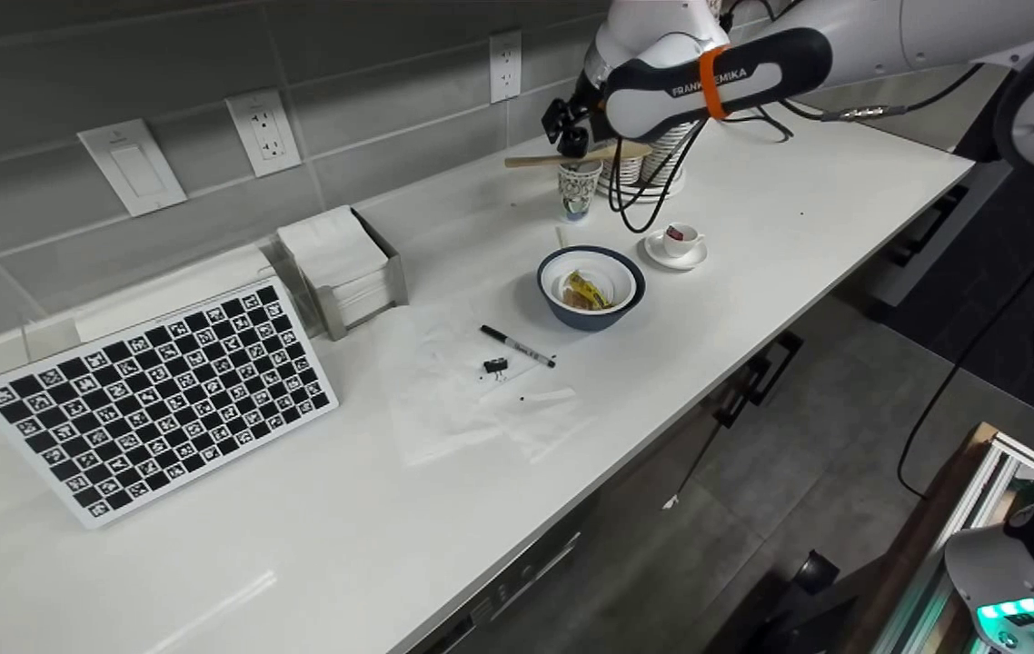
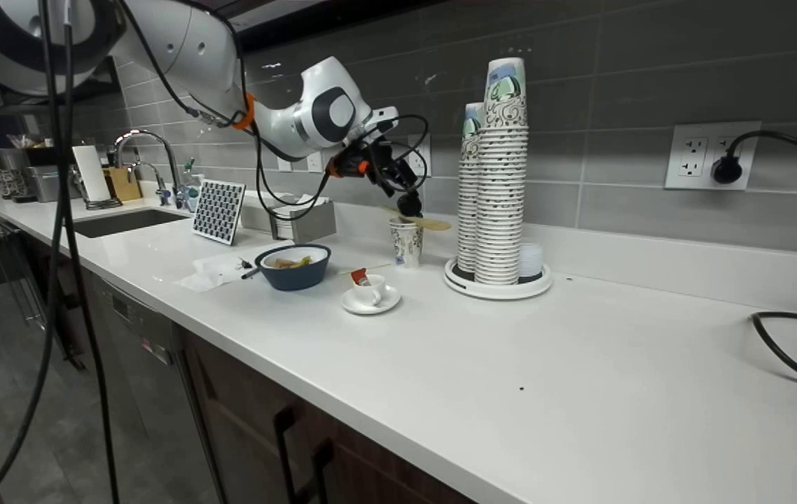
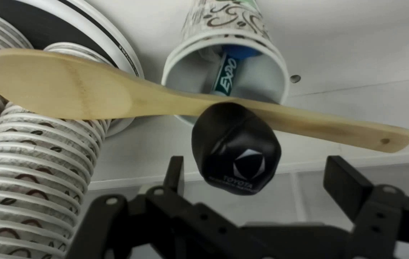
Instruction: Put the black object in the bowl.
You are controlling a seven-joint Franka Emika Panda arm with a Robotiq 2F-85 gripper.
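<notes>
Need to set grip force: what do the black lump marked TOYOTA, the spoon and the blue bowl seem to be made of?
The black lump: probably leather or imitation leather, softly shiny, judging by its seam and flat panels.
The spoon: wood, smooth and pale, with darker streaks like grain.
The bowl: smooth, dark blue; plastic or ceramic, can't tell.

In an exterior view, I look down from high onto the counter [image 1: 753,236], floor [image 1: 780,454] at right. In an exterior view, set lower, I face slantwise along it toward the wall [image 2: 650,84], sink [image 2: 129,222] far left. Both exterior views share the bowl [image 1: 584,320] and the single paper cup [image 1: 577,193]. My wrist view, very near, looks down into that cup.
</notes>
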